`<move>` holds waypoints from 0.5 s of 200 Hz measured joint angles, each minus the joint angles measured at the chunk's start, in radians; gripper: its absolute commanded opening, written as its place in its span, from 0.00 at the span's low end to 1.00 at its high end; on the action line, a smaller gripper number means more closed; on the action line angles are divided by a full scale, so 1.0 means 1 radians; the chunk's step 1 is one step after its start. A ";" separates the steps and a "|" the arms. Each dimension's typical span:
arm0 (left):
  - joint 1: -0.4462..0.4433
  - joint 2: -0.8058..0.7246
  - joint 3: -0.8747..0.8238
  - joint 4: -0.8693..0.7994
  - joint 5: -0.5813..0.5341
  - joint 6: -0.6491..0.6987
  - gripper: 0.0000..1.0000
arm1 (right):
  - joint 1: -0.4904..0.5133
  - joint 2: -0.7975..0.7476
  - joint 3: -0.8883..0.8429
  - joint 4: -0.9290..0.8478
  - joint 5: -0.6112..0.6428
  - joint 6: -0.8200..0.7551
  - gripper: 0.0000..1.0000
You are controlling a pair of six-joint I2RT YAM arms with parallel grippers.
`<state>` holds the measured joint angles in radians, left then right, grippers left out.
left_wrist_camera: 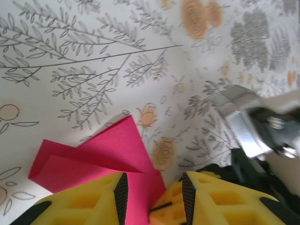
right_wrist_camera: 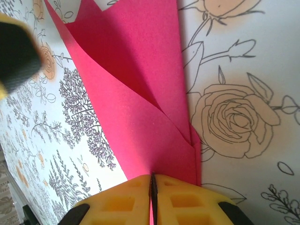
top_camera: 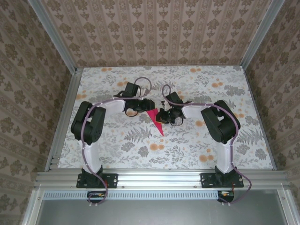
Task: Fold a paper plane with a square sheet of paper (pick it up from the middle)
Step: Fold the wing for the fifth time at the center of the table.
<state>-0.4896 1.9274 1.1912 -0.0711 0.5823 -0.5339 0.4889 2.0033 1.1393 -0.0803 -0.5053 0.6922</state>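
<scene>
**A:** What is the right pincer doing?

**B:** The right pincer (right_wrist_camera: 152,183) is nearly closed. Its two yellow pads are close together, and an edge of the pink paper (right_wrist_camera: 140,93) runs straight in between them. It grips the paper partway along its length.

**A:** And the left one?

**B:** The left pincer (left_wrist_camera: 152,190) stands part open, with its pads clearly apart. A corner of the paper lies below the gap, but I see neither pad pressing on it. My guess is that it holds nothing.

**A:** Where is the paper?

**B:** In the middle of the table (top_camera: 117,150), between the two pincers and close against the right one. From above it is a narrow wedge with its sharp tip toward the near edge.

**A:** How far along is the plane?

**B:** Well along, I think. The flat square is gone: the paper is doubled into a long pointed shape with layered flaps and a crease down its length, so the nose and body folds look done. The flaps lift loosely and are not pressed flat. What seems left is creasing them down and forming the wings. I cannot tell whether any wing fold is made yet.
</scene>
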 measured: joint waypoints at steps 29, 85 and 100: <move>-0.004 -0.033 -0.069 0.065 0.010 -0.023 0.29 | -0.002 -0.001 -0.009 0.017 -0.004 0.023 0.12; -0.036 0.003 -0.097 0.068 0.006 -0.034 0.21 | -0.004 -0.001 -0.009 0.017 -0.004 0.038 0.11; -0.037 0.020 -0.096 0.064 -0.003 -0.034 0.20 | -0.004 -0.001 -0.009 0.017 -0.005 0.039 0.11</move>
<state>-0.5270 1.9472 1.0950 -0.0074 0.5789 -0.5682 0.4847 2.0022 1.1301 -0.0635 -0.5106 0.7315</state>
